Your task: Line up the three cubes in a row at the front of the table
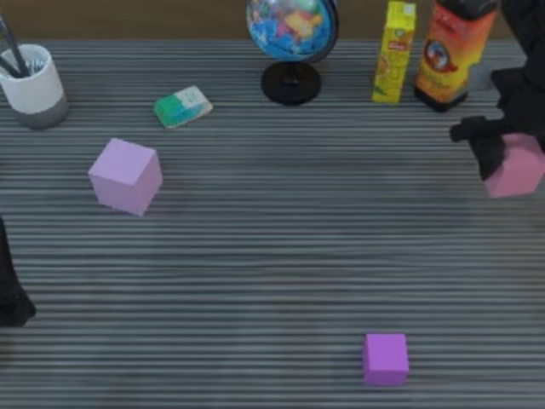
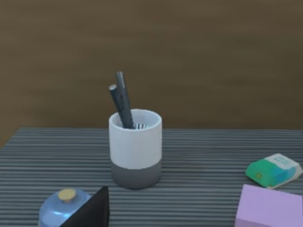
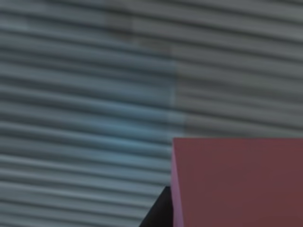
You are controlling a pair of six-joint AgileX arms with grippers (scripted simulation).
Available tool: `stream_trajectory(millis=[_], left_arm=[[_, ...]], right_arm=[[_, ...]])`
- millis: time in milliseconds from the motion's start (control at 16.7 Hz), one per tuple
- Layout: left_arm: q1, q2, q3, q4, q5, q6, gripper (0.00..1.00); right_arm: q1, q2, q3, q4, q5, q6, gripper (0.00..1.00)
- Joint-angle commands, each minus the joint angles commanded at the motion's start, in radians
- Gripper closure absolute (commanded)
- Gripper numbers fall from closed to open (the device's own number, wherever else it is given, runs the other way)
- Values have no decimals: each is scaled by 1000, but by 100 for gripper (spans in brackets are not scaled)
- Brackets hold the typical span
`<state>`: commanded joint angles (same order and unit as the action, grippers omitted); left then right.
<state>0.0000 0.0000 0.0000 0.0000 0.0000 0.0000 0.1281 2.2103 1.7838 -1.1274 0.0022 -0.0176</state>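
1. Pink cube [image 1: 516,167] far at the right edge of the table [image 1: 272,256], pinched by the right gripper [image 1: 498,153]; black finger [image 3: 158,213] pressed to its side up close.
2. Big pale lilac cube [image 1: 126,175] on the left half, tilted a bit, alone.
3. Small purple cube [image 1: 386,359] near the front edge, right of the middle, alone.
4. Green-and-white eraser [image 1: 182,106] just behind the lilac cube.
5. White and grey pen cup [image 1: 32,85] at the back left; globe [image 1: 292,38], yellow carton [image 1: 396,51] and orange bottle [image 1: 450,51] along the back.
6. Left gripper [image 1: 13,298] parked at the left edge; cannot tell about its claw.
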Motion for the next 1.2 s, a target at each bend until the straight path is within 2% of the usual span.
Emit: stream_trajectory(millis=[120,300,720,900,1020,1200], left_arm=[[0,0,0,0,0,0,0],[0,0,0,0,0,0,0],[0,0,0,0,0,0,0],[0,0,0,0,0,0,0],[0,0,0,0,0,0,0],[0,0,0,0,0,0,0]], right_arm=[[34,-6,-9,-1,1,33,100],[151,-36,-46,2,4,158,100],[563,-165,-217,16,7,687,100],[710,-227,-281,32,10,853,100],[766,-258,-308,42,13,910,100],[781,-267,-316,46,15,925,100]])
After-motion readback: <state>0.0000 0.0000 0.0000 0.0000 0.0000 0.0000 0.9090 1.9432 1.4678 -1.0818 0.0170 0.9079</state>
